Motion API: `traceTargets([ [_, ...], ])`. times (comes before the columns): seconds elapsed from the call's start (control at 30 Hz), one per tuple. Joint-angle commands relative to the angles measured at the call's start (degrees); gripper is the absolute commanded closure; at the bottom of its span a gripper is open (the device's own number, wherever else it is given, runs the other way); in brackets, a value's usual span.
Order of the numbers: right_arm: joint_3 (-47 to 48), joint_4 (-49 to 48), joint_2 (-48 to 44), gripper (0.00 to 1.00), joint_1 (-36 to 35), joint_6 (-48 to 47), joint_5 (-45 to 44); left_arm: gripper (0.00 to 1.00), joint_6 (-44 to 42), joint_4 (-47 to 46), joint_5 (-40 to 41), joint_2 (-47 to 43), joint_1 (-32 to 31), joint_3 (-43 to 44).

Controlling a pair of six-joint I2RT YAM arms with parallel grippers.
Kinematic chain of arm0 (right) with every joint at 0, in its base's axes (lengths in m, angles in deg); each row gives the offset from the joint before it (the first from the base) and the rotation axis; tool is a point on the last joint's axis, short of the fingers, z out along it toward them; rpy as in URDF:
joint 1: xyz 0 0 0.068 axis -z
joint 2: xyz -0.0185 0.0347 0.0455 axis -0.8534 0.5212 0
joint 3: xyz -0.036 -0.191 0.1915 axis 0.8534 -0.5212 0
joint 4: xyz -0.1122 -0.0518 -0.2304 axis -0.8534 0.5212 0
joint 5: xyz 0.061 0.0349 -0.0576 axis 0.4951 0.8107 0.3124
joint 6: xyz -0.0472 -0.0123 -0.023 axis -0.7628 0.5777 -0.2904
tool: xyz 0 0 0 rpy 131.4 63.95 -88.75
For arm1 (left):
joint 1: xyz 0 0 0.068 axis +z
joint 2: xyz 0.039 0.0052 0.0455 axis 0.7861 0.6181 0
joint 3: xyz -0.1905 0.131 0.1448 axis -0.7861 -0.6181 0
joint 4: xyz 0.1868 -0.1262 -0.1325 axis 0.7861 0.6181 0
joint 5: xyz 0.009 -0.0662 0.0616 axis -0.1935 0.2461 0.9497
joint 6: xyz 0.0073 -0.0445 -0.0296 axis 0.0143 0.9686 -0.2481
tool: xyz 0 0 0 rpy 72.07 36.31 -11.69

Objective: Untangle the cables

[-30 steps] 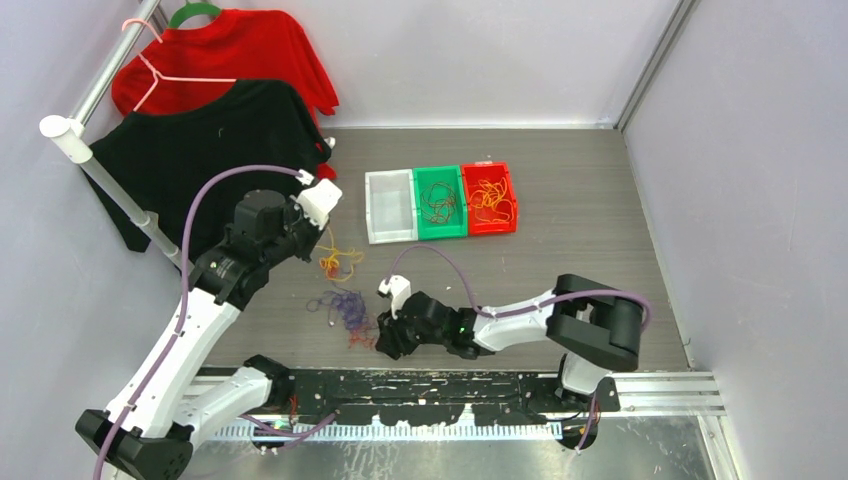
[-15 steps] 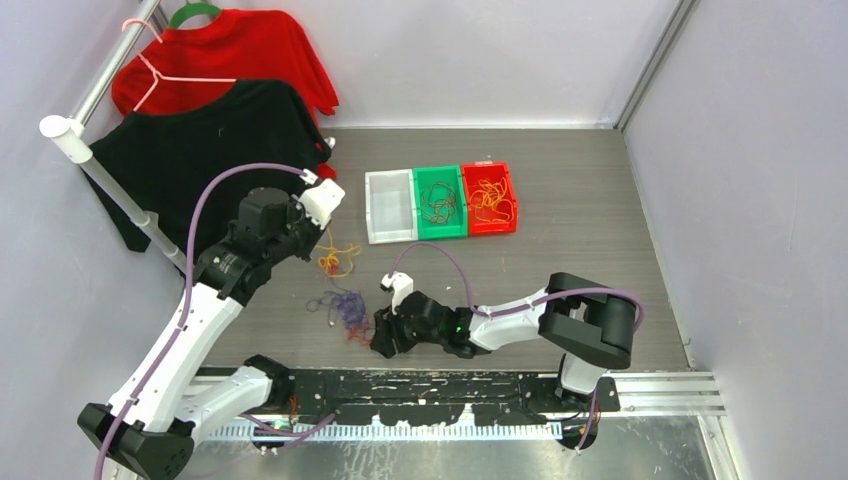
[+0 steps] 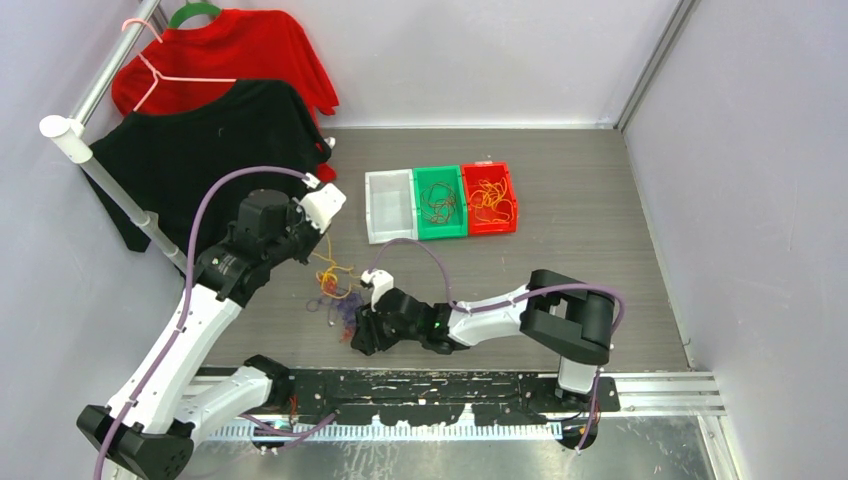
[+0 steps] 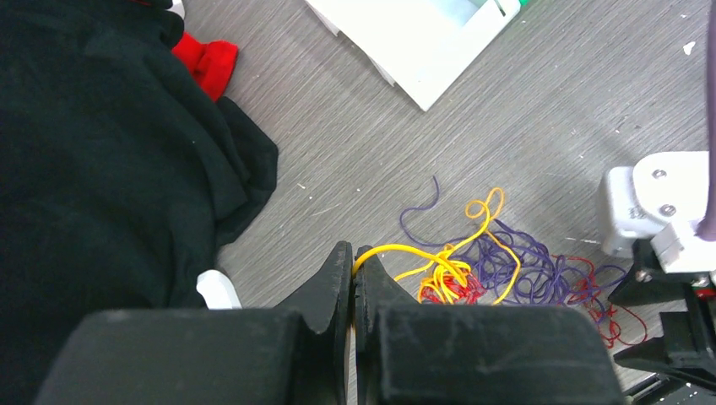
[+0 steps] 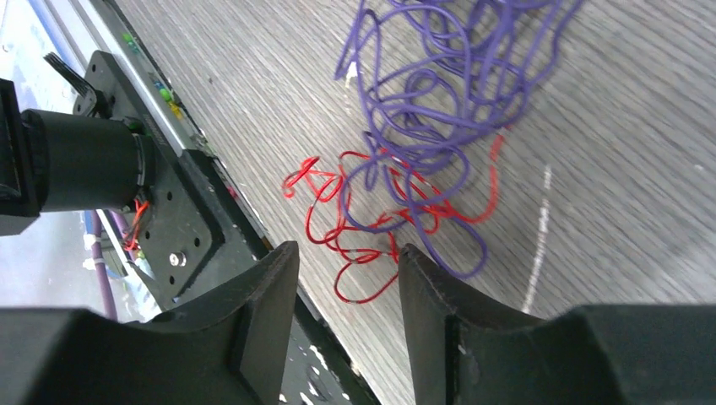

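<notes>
With the left pincer (image 4: pixel 353 263) pinching the thin orange-yellow wire (image 4: pixel 404 248), close the spread right pincer (image 5: pixel 348 283) on the thin red wire loop (image 5: pixel 359 251) only, then separate slowly.

A: Colours, quick?
B: I'm seeing orange-yellow, purple, red cables (image 4: pixel 485 268).
A: Twelve o'clock?
B: White bin (image 3: pixel 390 205), green bin (image 3: pixel 441 233), red bin (image 3: pixel 487 228). Grey woodgrain table (image 3: pixel 560 230). Red shirt (image 3: pixel 230 55), black shirt (image 3: pixel 200 150).

The left arm (image 3: pixel 190 330) reaches up and forward, and the left gripper (image 4: pixel 353 256) is pinched tight on one orange cable (image 4: pixel 397 248). The right arm (image 3: pixel 500 312) lies low and bends across to the left. The right gripper (image 5: pixel 346 257) points down with a gap between its two fingers.
</notes>
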Motion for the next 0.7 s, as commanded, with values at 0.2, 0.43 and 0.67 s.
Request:
traceTargets([
  [0.2,1.17,6.45,-0.66,0.68,-2.48,-1.87,-2.70,1.00,-2.17,-0.28,-0.36,-2.15,0.13,2.70],
  [0.43,-3.76,11.04,-9.55,0.99,-2.48,-5.03,-4.48,1.00,-1.94,-0.16,0.01,-1.64,0.21,4.55],
  [0.67,-6.13,20.91,-21.31,0.99,-0.07,-7.81,-7.50,1.00,-1.87,0.19,0.26,-1.08,0.21,5.83],
])
